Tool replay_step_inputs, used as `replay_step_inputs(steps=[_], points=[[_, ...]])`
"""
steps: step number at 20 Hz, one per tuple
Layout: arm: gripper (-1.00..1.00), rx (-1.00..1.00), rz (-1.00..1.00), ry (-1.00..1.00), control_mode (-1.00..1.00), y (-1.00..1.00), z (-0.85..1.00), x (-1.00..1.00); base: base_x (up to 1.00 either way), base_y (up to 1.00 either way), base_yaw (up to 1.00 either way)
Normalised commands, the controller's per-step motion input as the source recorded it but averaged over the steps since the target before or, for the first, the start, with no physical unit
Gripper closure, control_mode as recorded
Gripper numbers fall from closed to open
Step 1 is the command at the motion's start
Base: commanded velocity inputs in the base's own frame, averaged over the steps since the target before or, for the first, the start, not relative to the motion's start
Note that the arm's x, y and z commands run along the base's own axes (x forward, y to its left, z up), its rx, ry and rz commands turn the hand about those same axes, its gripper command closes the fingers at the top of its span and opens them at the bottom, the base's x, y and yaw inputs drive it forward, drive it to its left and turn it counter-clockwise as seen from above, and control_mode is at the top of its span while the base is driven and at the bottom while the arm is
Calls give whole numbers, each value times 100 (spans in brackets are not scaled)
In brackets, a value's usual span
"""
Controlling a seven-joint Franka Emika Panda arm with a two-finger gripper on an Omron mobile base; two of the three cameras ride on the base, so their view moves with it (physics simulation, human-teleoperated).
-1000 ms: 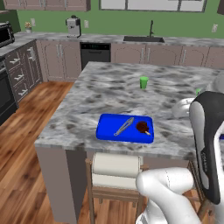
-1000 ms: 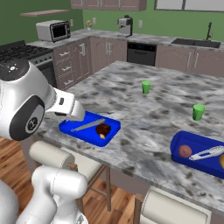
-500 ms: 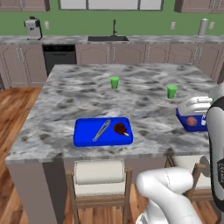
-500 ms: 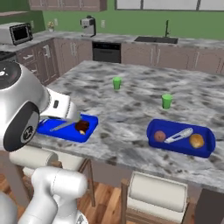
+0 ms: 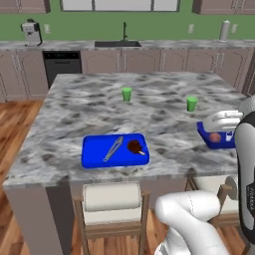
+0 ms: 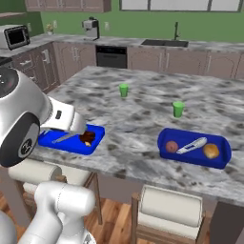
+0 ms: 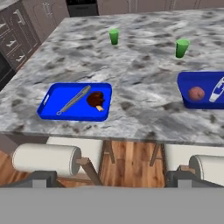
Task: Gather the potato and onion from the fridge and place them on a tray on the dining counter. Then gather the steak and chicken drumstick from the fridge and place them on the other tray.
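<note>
The dining counter (image 5: 74,112) bears two blue trays. The left tray (image 7: 57,109) holds a silver utensil (image 7: 72,100) and the dark steak (image 7: 96,99), also seen as the steak (image 5: 134,146) and the steak (image 6: 87,138). The right tray (image 6: 220,159) holds a reddish round onion (image 6: 171,146), a tan potato (image 6: 210,150) and a utensil (image 6: 190,145). My gripper (image 7: 111,180) hangs in front of the counter's near edge, above the stools. It stands open with nothing between its fingertips (image 7: 41,178). The fridge and the chicken drumstick are out of view.
Two green cups (image 5: 127,93) (image 5: 191,103) stand farther back on the counter. Padded stools (image 7: 46,158) (image 7: 205,168) sit under its near edge. Wall cabinets with a sink (image 5: 117,44) and a dark oven (image 5: 62,67) run along the back.
The whole picture has shifted: the base has driven round, so the counter is now seen square-on with both trays in view. Nothing on the trays moved; the gripper stayed open.
</note>
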Motion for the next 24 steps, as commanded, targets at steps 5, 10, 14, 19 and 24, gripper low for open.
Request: replay_step_inputs(steps=[5, 10, 14, 19, 24], points=[[-100, 0, 0, 0, 100, 0, 0, 0, -55, 17, -81], [-100, 0, 0, 0, 100, 0, 0, 0, -100, 95, 20], [-100, 0, 0, 0, 100, 0, 0, 0, -61, -9, -35], [-100, 0, 0, 0, 100, 0, 0, 0, 0, 0, -100], [-100, 0, 0, 0, 100, 0, 0, 0, 0, 0, -100]])
